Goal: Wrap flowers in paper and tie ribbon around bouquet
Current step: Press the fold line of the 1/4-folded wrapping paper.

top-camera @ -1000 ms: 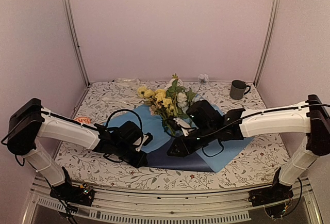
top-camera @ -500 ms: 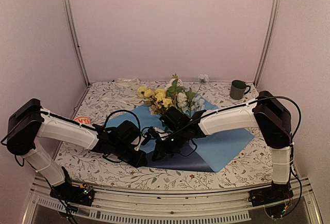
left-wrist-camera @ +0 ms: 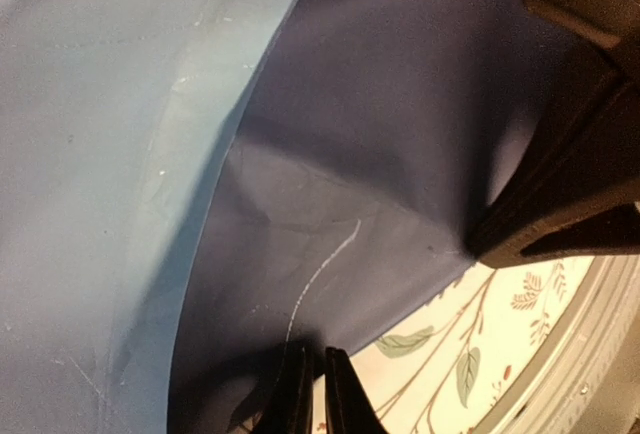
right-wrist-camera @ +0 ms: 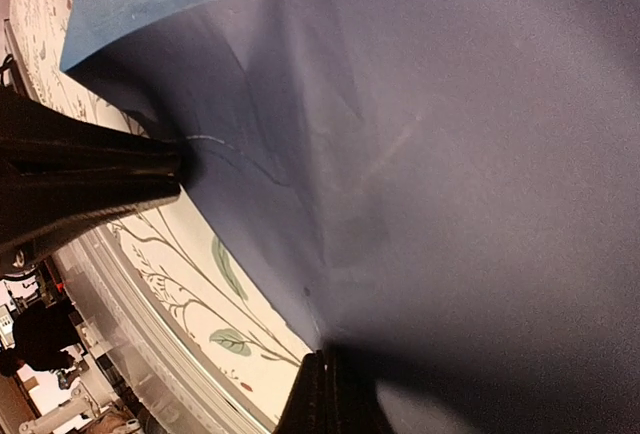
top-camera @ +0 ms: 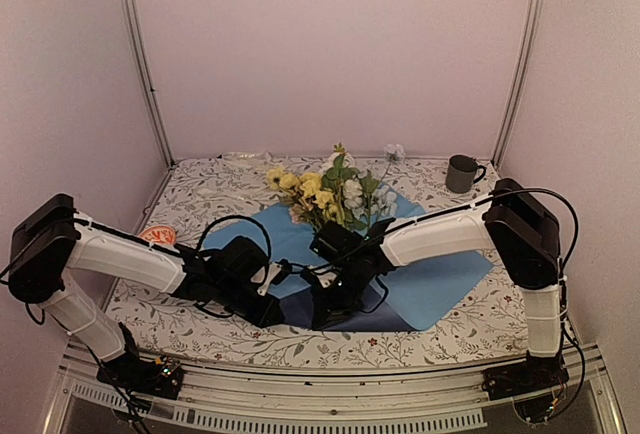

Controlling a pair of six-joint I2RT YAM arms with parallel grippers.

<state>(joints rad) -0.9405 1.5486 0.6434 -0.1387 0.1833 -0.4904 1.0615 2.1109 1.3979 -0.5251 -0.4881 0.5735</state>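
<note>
The wrapping has barely begun. The flowers point(top-camera: 325, 194) lie on the far middle part of the paper point(top-camera: 440, 279), blooms toward the far side and stems toward the near side. The sheet is spread on the table point(top-camera: 200, 194), and most of it lies flat with its light blue face up. Only the near edge is in play, where the dark navy side shows as that edge is raised and turned.

The left pincer point(left-wrist-camera: 308, 399) is nearly closed, with a thin fold of the navy paper nipped between its tips. The right pincer point(right-wrist-camera: 325, 394) is closed flat on the same edge, just to the right. The two are close together at the near middle of the sheet, above the floral cloth.

By my reading, what is done is the laying out and a two-handed grip on the near edge. What remains is nearly everything. The paper must be folded over the stems, the sides brought round into a cone to make the bouquet, and the ribbon tied. I cannot pick out the ribbon in these views. A mug point(top-camera: 462, 172) stands at the far right, well apart.
</note>
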